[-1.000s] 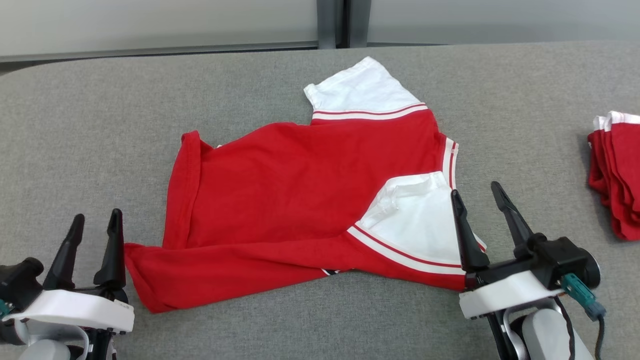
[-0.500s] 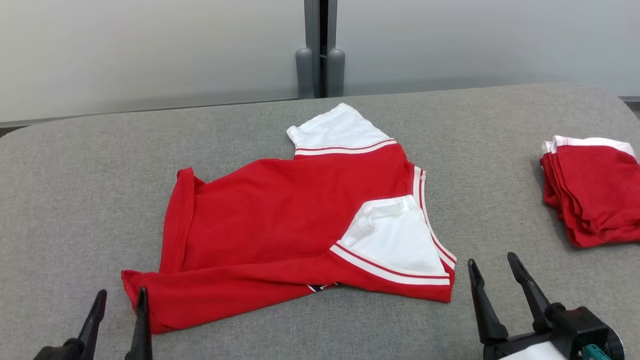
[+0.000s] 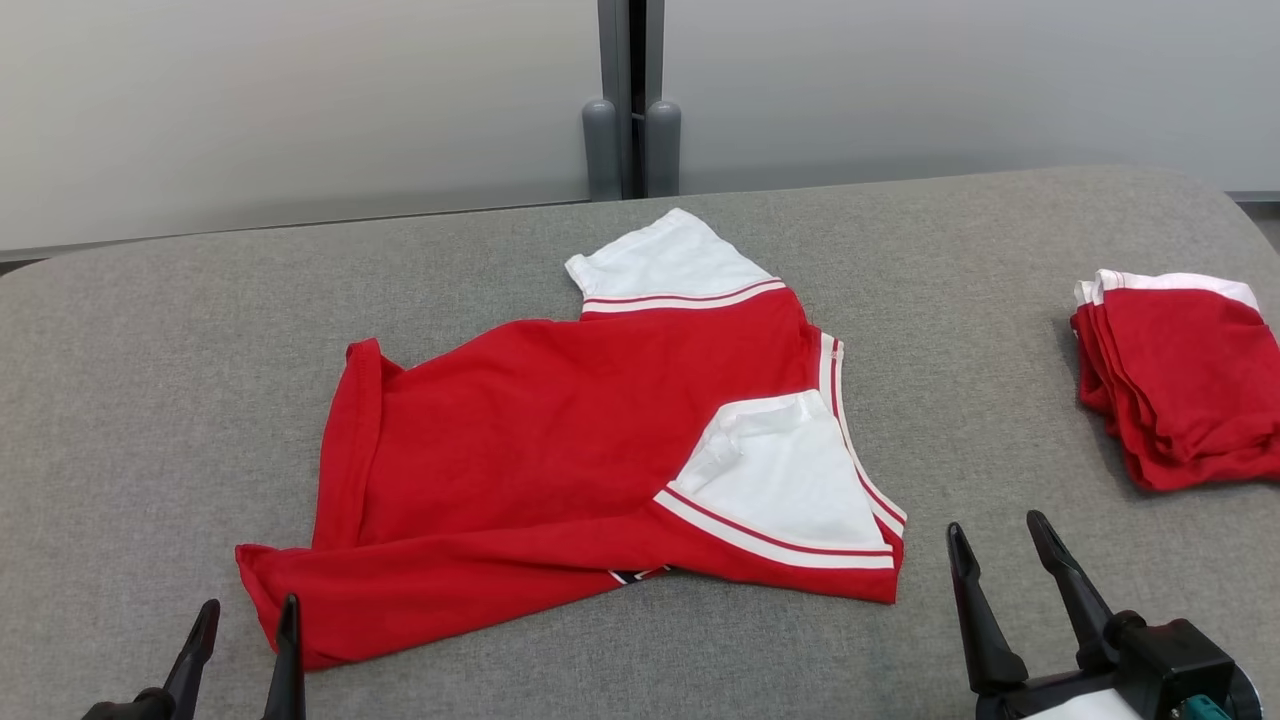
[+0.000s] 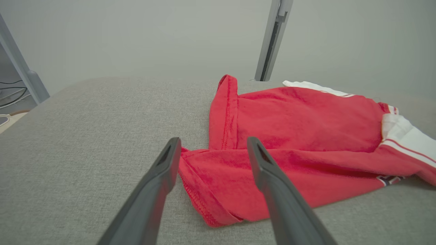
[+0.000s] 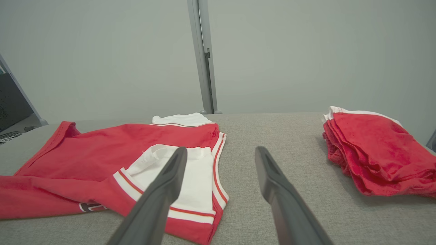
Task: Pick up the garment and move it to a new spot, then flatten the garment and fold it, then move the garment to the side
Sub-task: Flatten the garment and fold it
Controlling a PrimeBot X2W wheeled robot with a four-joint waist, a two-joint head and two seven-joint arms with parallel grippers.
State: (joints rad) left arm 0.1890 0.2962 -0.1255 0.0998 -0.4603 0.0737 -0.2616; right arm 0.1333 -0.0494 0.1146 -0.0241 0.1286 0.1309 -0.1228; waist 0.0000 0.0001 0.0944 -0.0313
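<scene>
The garment (image 3: 560, 450) is a red T-shirt with white sleeves and striped trim, lying rumpled and partly doubled over in the middle of the grey padded table (image 3: 150, 380). My left gripper (image 3: 247, 625) stands open at the lower left, just short of the shirt's near-left corner (image 4: 211, 190), empty. At the lower right my right gripper (image 3: 997, 545) is open too, just right of the near white sleeve (image 5: 190, 173), holding nothing. In the right wrist view the garment (image 5: 102, 163) lies to the left of my fingers (image 5: 160, 194).
A stack of folded red garments (image 3: 1180, 380) with white edges sits at the table's right side, also in the right wrist view (image 5: 378, 153). A grey wall with a vertical post (image 3: 630, 100) stands behind the table's far edge. Bare table lies left of the shirt.
The head camera has tilted up, so the whole picture slid down and both grippers sit lower in it. The garment lies as before; both grippers stay open.
</scene>
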